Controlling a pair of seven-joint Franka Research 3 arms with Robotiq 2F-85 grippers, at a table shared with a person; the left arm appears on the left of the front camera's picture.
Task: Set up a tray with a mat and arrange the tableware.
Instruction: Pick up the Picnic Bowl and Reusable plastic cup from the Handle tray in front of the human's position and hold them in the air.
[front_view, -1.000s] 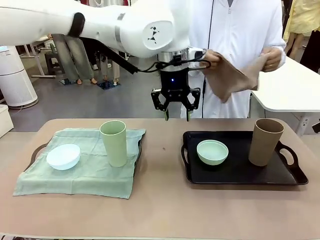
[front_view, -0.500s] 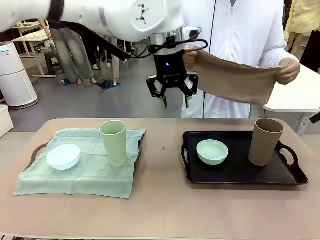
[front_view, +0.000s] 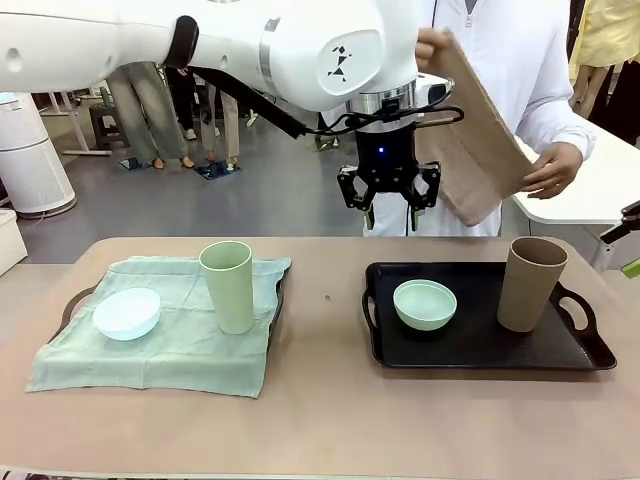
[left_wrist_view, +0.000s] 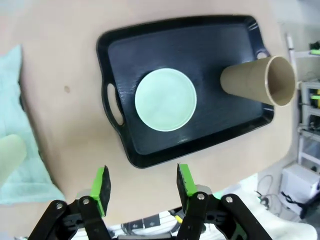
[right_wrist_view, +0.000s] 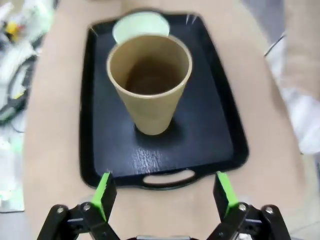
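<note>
Tableware stands in two sets on the table. On my left, a pale green tumbler (front_view: 227, 286) stands upright near a bluish-white bowl (front_view: 127, 312), both on a green mat (front_view: 180, 355) draped over a covered tray (front_view: 72, 302). On my right, a mint bowl (front_view: 425, 304) and a tan tumbler (front_view: 532, 284), matte and smooth, sit apart on a bare tray (front_view: 470, 350), black. My left gripper (front_view: 389, 222) hangs in the air on the near side of that tray, jaws partly apart, holding nothing. My right gripper (right_wrist_view: 163, 192) gapes wide and empty, looking down at the tan tumbler. A person holds up a brown cloth (front_view: 475, 150).
</note>
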